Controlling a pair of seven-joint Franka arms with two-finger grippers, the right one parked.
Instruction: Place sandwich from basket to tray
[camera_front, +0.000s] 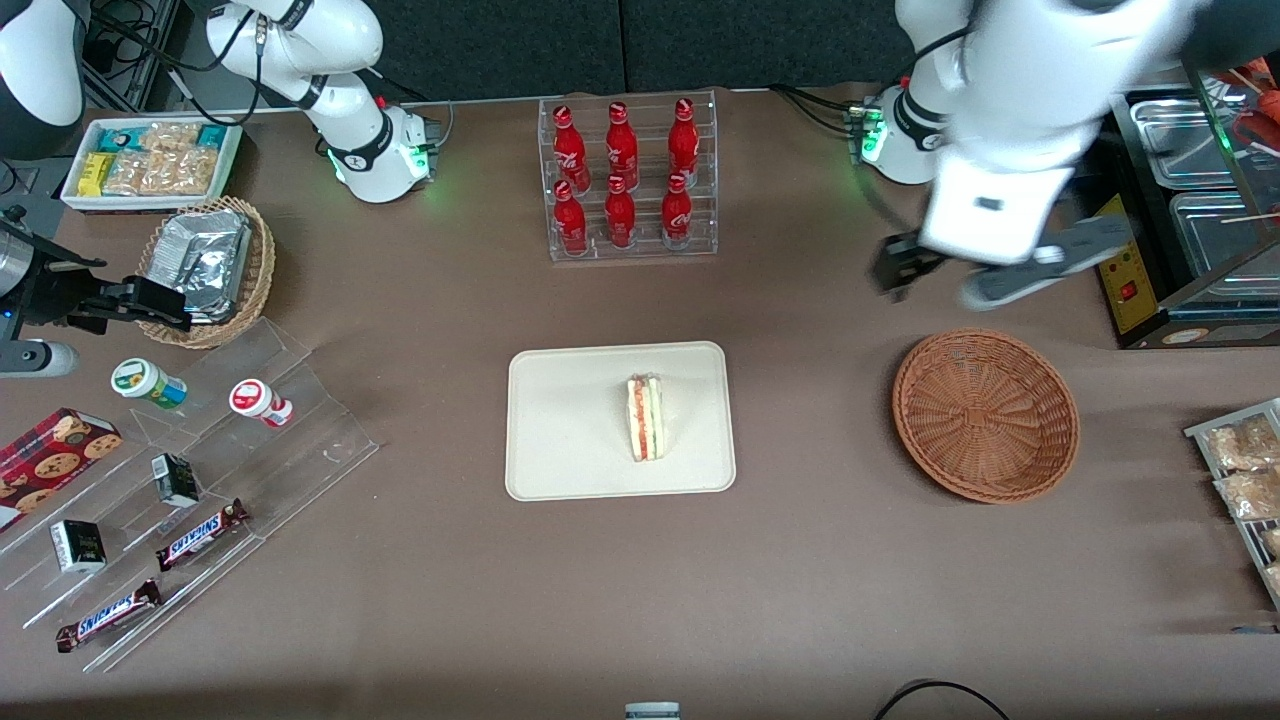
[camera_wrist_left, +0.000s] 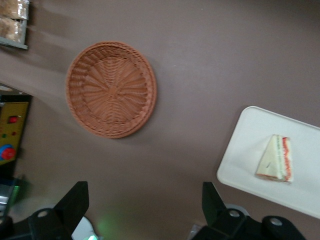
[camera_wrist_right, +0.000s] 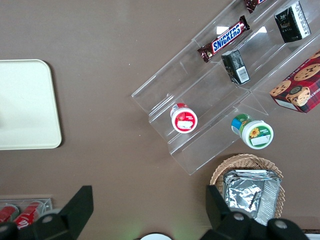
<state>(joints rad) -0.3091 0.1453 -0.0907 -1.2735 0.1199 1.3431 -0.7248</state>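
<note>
On the tray (camera_front: 560, 420) sits the sandwich (camera_front: 646, 417), standing on edge with its filling stripes showing, a bit off the tray's middle toward the basket (camera_front: 985, 414). The basket is bare now (nothing but weave in the wrist view), so the job looks pretty much done to me. The claw (camera_front: 935, 272) hangs in the air near the basket, on the side farther from the front camera, fingers (camera_wrist_left: 75, 202) spread wide with nothing between them. What could still go wrong: that wedge looks tippy, so any bump to the tray or desk (camera_front: 800, 560) on the arm's way home could knock it flat.
</note>
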